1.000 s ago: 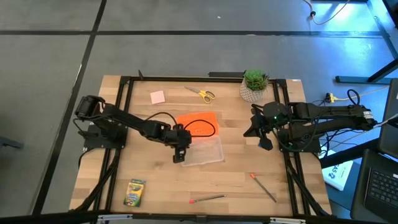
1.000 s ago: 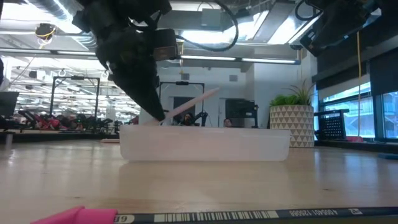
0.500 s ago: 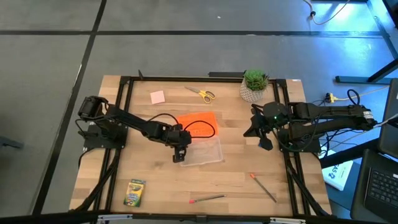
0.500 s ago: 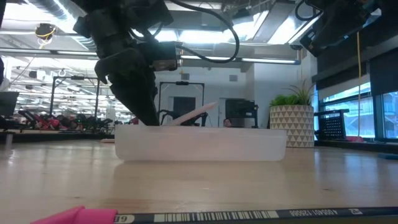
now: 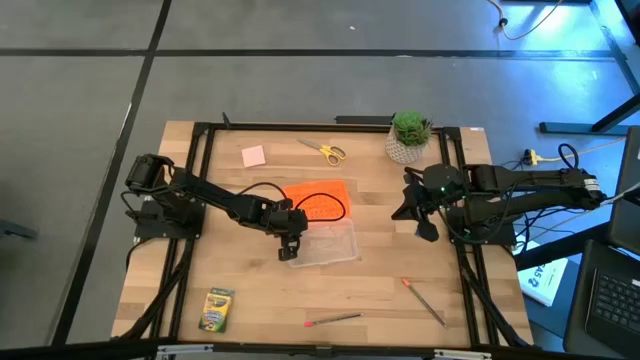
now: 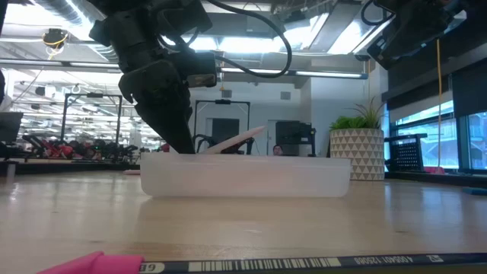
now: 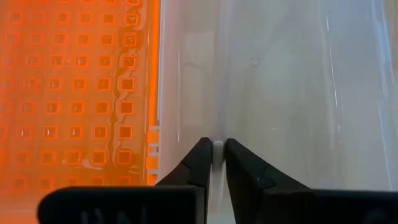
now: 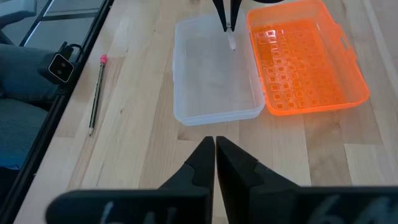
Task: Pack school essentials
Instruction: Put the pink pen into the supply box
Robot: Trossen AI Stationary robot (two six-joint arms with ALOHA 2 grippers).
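My left gripper (image 5: 288, 248) reaches down into the left end of the clear plastic case (image 5: 328, 243) and is shut on a short pale stick (image 6: 236, 139). The case's orange lid (image 5: 318, 200) lies open on the far side. My right gripper (image 5: 421, 218) is shut and empty above the table's right part. The yellow-handled scissors (image 5: 323, 151) and pink pad (image 5: 253, 156) lie at the far edge. The crayon box (image 5: 217, 309) and two red-tipped pencils (image 5: 334, 320) (image 5: 425, 301) lie near the front. My left gripper pinches one end of the pale stick (image 7: 217, 148) between its two fingers, coming from above and slanting down into the case. The stick slants up toward the table's right, its free end (image 6: 260, 130) above the case's rim. The case wall hides its lower end.
A small potted plant (image 5: 409, 137) stands at the far right. A black frame (image 5: 200, 180) runs along the table's edges. Bare wood lies between the case and the front pencils.
My left gripper has gone down into the case with the stick, still shut. The stick has tipped flatter, its free end lower than before. The case has slid a little toward the table's left.
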